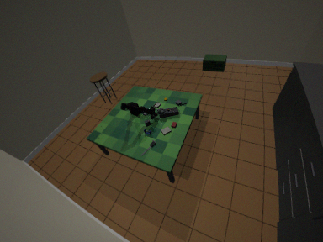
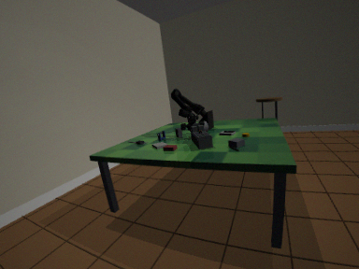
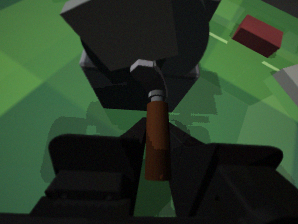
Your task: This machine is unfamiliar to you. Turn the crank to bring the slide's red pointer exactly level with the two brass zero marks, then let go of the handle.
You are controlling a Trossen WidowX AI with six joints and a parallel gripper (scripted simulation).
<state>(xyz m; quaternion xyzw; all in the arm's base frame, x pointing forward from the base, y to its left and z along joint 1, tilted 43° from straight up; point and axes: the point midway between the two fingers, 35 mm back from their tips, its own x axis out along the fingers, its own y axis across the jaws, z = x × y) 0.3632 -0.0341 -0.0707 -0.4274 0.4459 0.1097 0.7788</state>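
Observation:
The machine (image 1: 169,112) (image 2: 202,140) (image 3: 130,35) is a dark grey block-shaped body on the green table (image 1: 113,130) (image 2: 252,156). In the wrist view its crank (image 3: 145,65) is a pale metal arm that ends in an orange-brown handle (image 3: 158,160). My gripper (image 3: 152,122) is shut on this handle, with one dark finger on each side of it. The handle points back towards the wrist camera. The slide, its red pointer and the two brass zero marks cannot be made out in any view.
A red block (image 1: 174,124) (image 2: 170,148) (image 3: 257,36) and a pale flat block (image 1: 166,131) (image 2: 159,146) (image 3: 290,82) lie beside the machine. A grey block (image 2: 236,143), a small orange thing (image 1: 166,99) (image 2: 245,134) and a blue thing (image 1: 148,132) also stand on the table.

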